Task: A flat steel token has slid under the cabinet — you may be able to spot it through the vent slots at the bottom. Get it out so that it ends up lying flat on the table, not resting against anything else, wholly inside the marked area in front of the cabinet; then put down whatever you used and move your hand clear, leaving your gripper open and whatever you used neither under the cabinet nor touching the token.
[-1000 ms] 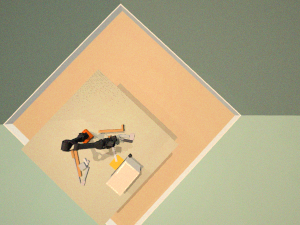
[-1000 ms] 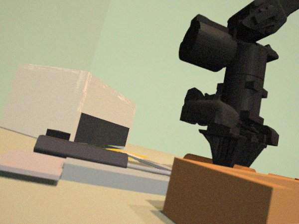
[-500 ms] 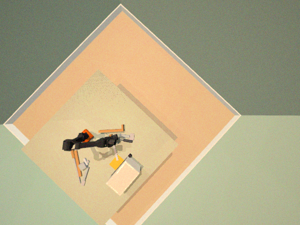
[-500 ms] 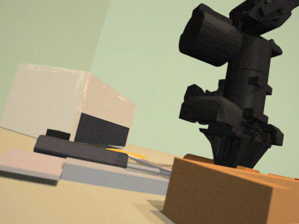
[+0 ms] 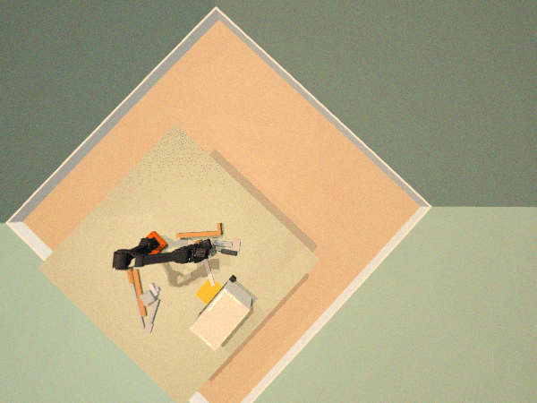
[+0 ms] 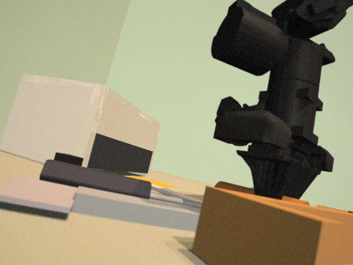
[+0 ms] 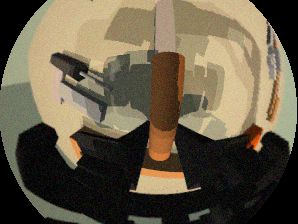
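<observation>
My gripper (image 5: 205,254) (image 6: 275,188) (image 7: 161,124) is shut on a long rod (image 5: 208,270) (image 7: 162,96) with a brown handle and a pale grey tip. The rod slants down over the table, and its tip points at the yellow marked area (image 5: 208,291) (image 6: 153,181). The cream cabinet (image 5: 221,315) (image 6: 59,118) stands just behind that area, with a dark opening (image 6: 117,156) at its bottom. The steel token does not show in any view.
An orange L-shaped stick (image 5: 200,234) (image 6: 256,227) lies just beyond the gripper. A grey and dark tool (image 5: 228,246) (image 6: 94,178) (image 7: 76,70) lies beside it. More orange and grey sticks (image 5: 142,297) lie near the arm's base. A small dark block (image 5: 233,278) (image 6: 69,159) sits at the cabinet's corner.
</observation>
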Robot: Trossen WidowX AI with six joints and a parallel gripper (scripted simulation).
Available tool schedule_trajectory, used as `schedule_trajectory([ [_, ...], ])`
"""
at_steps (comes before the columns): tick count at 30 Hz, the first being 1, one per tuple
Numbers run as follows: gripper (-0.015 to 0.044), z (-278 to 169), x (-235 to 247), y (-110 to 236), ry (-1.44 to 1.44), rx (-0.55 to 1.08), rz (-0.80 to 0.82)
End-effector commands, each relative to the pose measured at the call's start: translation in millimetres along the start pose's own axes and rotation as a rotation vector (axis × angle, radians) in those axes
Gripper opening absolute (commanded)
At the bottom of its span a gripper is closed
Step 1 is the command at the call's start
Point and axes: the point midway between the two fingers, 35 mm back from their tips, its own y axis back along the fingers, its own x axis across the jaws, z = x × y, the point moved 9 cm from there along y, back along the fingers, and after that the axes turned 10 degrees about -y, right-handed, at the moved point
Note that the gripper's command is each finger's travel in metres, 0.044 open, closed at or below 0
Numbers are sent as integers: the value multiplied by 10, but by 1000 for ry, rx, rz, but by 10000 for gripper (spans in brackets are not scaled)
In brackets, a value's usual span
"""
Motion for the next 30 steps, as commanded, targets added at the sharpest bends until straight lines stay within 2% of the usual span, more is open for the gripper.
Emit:
schedule_trajectory([
  [1,0,0,19,15,40,1,8],
  [18,0,-1,23,16,167,1,9],
  [25,184,-1,7,2,147,0,1],
  [26,200,-1,7,2,147,0,1],
  [29,200,-1,8,3,148,0,2],
  [30,226,-1,7,3,148,0,3],
])
